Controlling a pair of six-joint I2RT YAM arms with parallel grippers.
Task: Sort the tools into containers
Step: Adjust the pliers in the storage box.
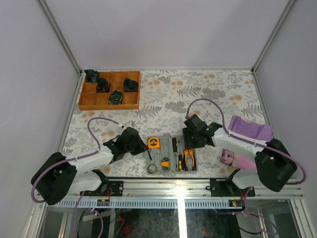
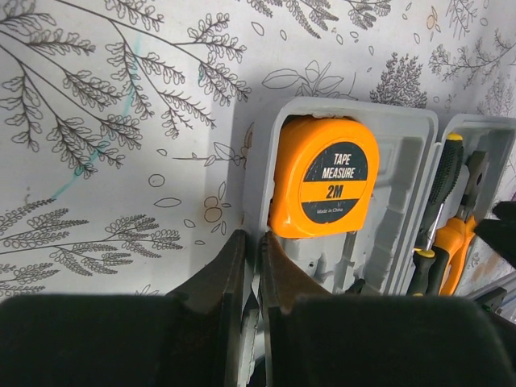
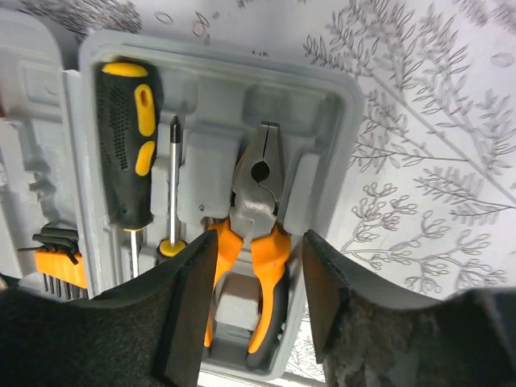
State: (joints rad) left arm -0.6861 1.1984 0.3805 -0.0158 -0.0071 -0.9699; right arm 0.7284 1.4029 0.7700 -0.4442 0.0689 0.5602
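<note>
The orange-and-black-handled pliers [image 3: 256, 201] lie in the open flat grey hinged plastic case [image 3: 218, 89]. The right claw [image 3: 260, 239] is spread wide astride them. A slim black-and-orange screwdriver [image 3: 125, 153] lies beside them. The left claw [image 2: 251, 242] is closed at the case's left rim, though a pinch is unclear. The case sits mid near edge of the floral worktop [image 1: 198, 94].

It looks like a robotics lab test cell. Plain white panels [image 1: 163, 29] in aluminium posts [image 1: 59, 34] box in a table under a leaf-print cloth [image 1: 198, 89]. The left arm [image 1: 84, 161] and right arm [image 1: 247, 144] are bolted to a slotted aluminium rail [image 1: 163, 187], and purple cables [image 1: 99, 121] loop loose.
</note>
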